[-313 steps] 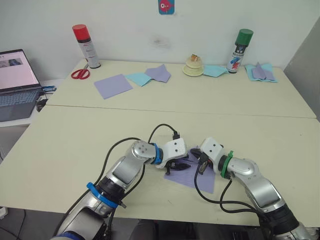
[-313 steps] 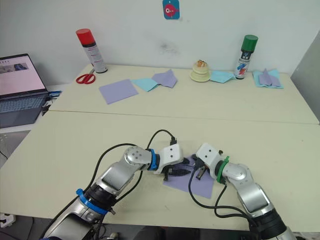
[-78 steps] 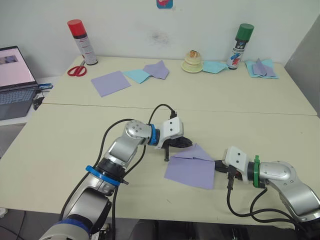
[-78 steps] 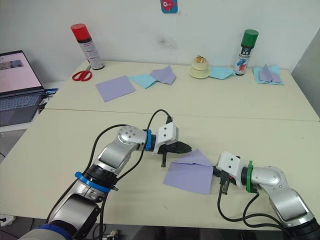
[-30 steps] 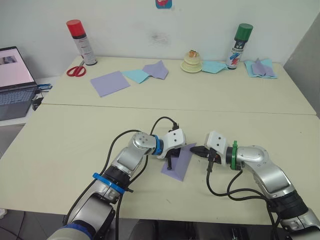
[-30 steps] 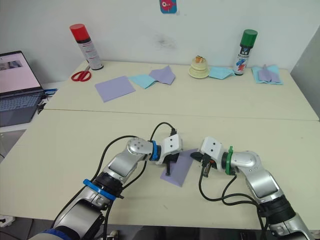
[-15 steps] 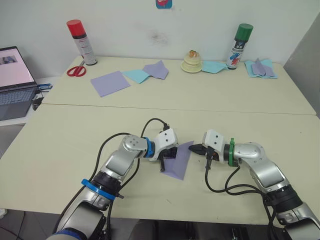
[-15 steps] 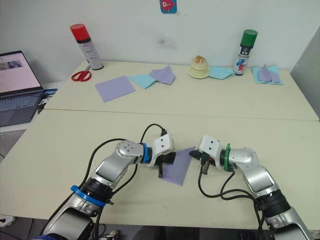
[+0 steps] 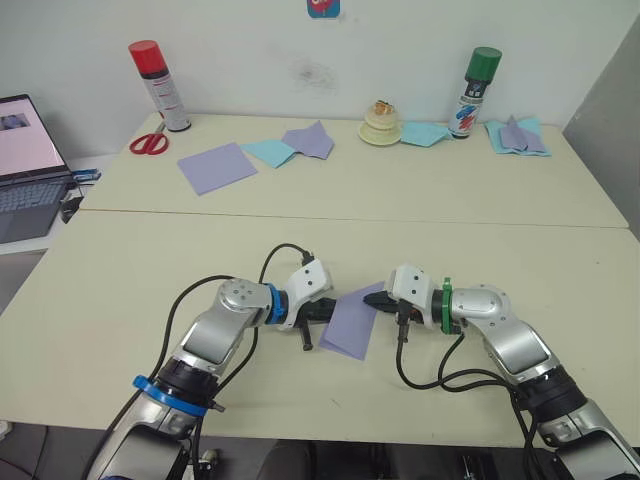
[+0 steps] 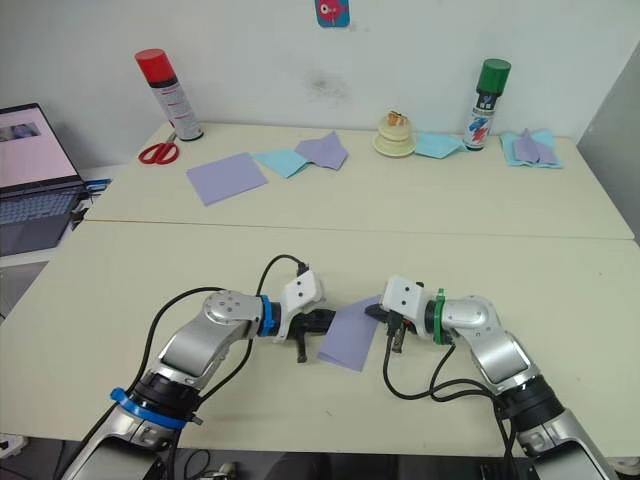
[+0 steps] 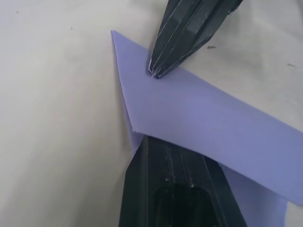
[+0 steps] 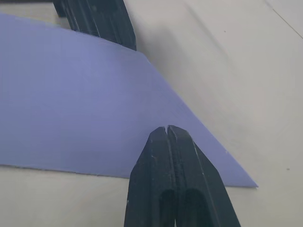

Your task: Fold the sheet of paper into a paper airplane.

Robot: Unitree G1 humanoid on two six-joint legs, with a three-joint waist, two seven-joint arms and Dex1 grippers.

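Lavender and folded into a narrow doubled strip, the sheet of paper (image 9: 353,321) lies flat on the surface (image 9: 130,270), directly between the two sets of fingers that point at it from opposite ends. The right gripper (image 12: 166,130) has its fingers pressed together into a single blade, and their tip rests on top of the sheet just inside its nearer edge, likely to pin the layers down or to rub the crease flat. The left gripper (image 11: 147,142) reaches the opposite edge; one black finger there sits at the paper's folded corner with the upper layer lying over its tip, and those fingers are clamped. Pressure from both ends probably keeps the thin sheet from sliding.
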